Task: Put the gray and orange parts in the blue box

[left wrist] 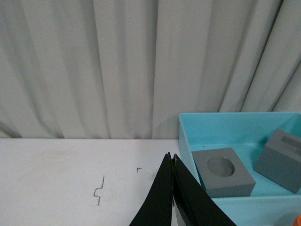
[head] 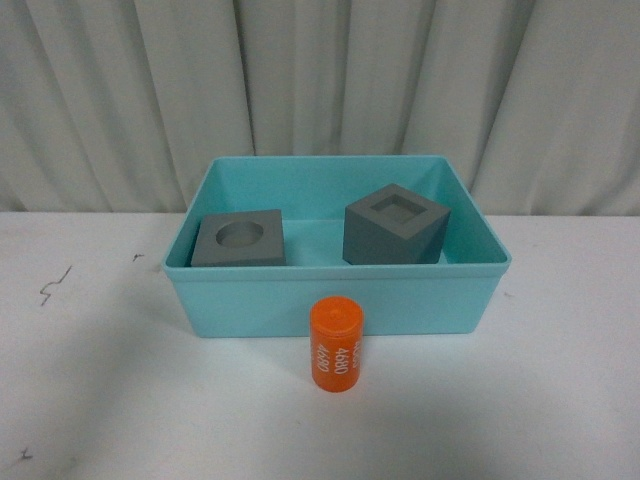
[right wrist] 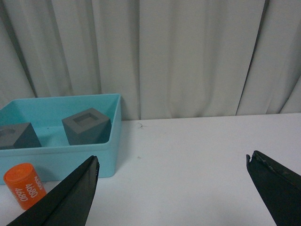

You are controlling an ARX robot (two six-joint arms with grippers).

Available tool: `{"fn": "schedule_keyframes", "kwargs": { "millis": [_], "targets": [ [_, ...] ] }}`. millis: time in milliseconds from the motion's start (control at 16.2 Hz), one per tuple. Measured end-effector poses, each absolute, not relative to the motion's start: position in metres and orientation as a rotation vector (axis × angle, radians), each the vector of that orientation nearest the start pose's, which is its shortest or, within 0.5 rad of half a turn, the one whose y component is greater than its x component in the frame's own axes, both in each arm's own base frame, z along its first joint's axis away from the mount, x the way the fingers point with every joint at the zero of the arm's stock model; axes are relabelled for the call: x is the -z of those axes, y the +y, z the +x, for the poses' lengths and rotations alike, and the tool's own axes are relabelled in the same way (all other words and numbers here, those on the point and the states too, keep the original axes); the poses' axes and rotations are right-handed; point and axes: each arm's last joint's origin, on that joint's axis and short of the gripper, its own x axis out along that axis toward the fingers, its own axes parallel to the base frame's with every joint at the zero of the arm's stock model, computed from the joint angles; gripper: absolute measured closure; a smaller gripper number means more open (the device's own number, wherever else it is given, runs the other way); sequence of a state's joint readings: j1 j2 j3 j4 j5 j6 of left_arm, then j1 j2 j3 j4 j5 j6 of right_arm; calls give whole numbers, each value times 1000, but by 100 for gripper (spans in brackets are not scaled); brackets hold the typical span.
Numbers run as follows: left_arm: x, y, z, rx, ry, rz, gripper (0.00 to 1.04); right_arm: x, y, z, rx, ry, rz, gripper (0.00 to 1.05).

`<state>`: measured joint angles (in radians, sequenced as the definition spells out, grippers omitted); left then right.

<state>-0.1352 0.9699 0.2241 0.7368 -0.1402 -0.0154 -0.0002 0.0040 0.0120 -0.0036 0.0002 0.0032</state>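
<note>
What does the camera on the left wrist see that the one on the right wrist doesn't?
Left wrist only: the shut left end effector, a scribble on the table, and the round recess in one gray cube. Right wrist only: the open right end effector and the orange cylinder with readable white digits, standing outside the blue box. Shared: the box holding both cubes, including the square-recess cube, and the curtain.
</note>
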Motion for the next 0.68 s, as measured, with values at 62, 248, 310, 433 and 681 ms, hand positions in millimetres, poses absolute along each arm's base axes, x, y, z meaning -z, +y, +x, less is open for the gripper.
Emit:
{"fn": "schedule_keyframes", "kwargs": {
  "millis": [62, 248, 310, 433, 681],
  "targets": [
    [-195, -18, 179, 2, 7, -15, 103, -167, 0, 97, 0, -4, 3, 6],
    [-185, -11, 163, -7, 10, -14, 103, -167, 0, 97, 0, -4, 3, 6],
    [-183, -7, 159, 11, 11, -15, 103, -167, 0, 97, 0, -4, 3, 6],
    [-179, 1, 147, -6, 7, -14, 103, -167, 0, 97, 0, -4, 3, 6],
    [-169, 0, 135, 1, -12, -14, 103, -167, 0, 97, 0, -5, 3, 6]
  ]
}}
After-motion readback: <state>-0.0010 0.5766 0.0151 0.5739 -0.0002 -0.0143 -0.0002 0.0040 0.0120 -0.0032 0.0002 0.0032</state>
